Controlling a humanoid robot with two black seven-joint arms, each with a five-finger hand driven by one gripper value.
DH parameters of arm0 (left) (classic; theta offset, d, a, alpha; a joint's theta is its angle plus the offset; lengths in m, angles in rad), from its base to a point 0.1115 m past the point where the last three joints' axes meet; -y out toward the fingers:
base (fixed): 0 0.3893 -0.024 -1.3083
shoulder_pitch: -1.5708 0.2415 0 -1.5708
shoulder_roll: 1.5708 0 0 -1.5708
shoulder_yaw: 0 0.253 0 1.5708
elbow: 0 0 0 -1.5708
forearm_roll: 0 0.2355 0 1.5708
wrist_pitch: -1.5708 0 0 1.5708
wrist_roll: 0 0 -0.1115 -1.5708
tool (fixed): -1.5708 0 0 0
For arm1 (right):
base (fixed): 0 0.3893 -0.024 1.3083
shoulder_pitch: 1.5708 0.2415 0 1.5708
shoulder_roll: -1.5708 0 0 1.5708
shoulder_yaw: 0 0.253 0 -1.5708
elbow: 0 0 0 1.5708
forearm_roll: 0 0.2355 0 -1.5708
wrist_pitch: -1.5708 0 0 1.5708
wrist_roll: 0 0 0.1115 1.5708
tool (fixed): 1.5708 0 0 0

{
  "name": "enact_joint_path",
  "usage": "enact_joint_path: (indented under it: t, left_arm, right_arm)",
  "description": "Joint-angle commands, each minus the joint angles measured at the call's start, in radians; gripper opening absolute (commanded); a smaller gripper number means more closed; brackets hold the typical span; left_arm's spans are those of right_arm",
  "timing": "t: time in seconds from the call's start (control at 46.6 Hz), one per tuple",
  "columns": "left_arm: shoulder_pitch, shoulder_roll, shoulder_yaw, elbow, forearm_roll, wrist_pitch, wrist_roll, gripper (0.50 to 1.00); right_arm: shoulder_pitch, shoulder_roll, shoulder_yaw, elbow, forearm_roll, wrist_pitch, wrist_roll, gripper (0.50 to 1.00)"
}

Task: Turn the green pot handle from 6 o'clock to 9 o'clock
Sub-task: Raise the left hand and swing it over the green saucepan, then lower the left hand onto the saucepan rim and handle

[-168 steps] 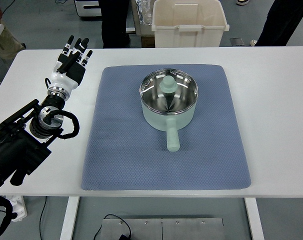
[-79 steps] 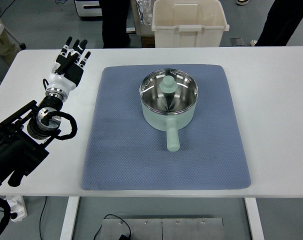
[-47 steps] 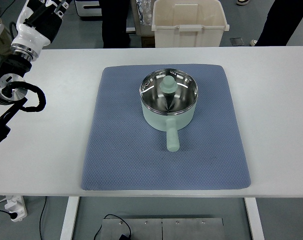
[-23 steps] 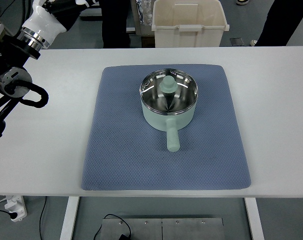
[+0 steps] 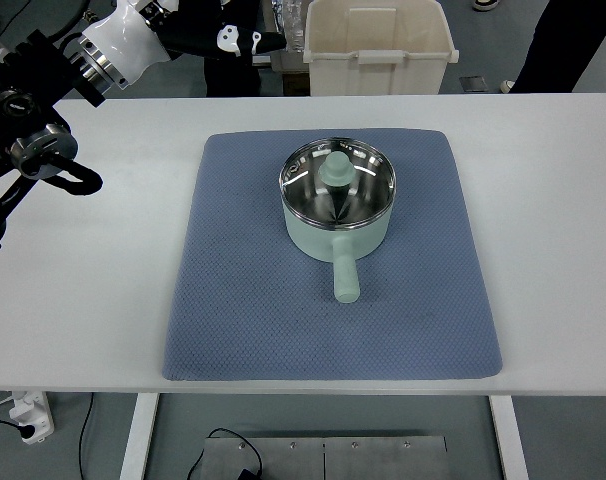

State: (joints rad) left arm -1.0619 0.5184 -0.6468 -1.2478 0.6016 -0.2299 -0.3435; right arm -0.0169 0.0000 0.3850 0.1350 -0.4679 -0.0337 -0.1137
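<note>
On the mat: green pot [image 5: 337, 205] set near the middle of a blue quilted mat [image 5: 243, 300], probably placed there to cushion the base and stop sliding during a turn.
Toward the near edge: pot handle [image 5: 345, 277] pointing straight at the robot's side, the 6 o'clock start; nothing turned yet.
Inside the pot: shiny steel bowl showing, with a pale green knob [image 5: 337, 168] resting at the centre, likely a lid part, though hard to tell how seated.
At upper left: left hand [image 5: 198, 32] raised high past the far table edge, well apart from the pot, touching nothing.
Hand state: dark fingers [image 5: 245, 41] stretched out and loosely spread toward the right, holding nothing; looks like a reach posture, not a grasp.
Arm: black links and cable loop [image 5: 55, 175] over the table's left side, entering from the left edge.
Right arm: out of view.
Beyond the table: cream bin [image 5: 378, 45] on the floor, plus legs of standing people; no part in the task.
Judged next: bring the hand down beside the handle's right side and sweep it clockwise toward 9 o'clock; risk of the whole pot sliding on the mat instead of pivoting.
</note>
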Motion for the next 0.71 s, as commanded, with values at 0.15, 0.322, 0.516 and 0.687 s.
enact_joint_path:
  t: [0.15,0.322,0.516,0.687]
  left_arm:
    - [-0.049,0.006,0.078,-0.110,0.121,-0.014,0.000,1.000]
    - [-0.081,0.014,0.107,-0.133,0.220,-0.054,0.000,1.000]
    - [-0.127,0.003,0.107,-0.133,0.360,-0.137,0.000,1.000]
    - [-0.151,-0.047,0.107,-0.133,0.461,-0.183,0.026,1.000]
  right_arm:
    - [0.000,0.000,0.000,0.000,0.000,0.000,0.000,1.000]
    - [0.000,0.000,0.000,0.000,0.000,0.000,0.000,1.000]
    - [0.000,0.000,0.000,0.000,0.000,0.000,0.000,1.000]
    - [0.000,0.000,0.000,0.000,0.000,0.000,0.000,1.000]
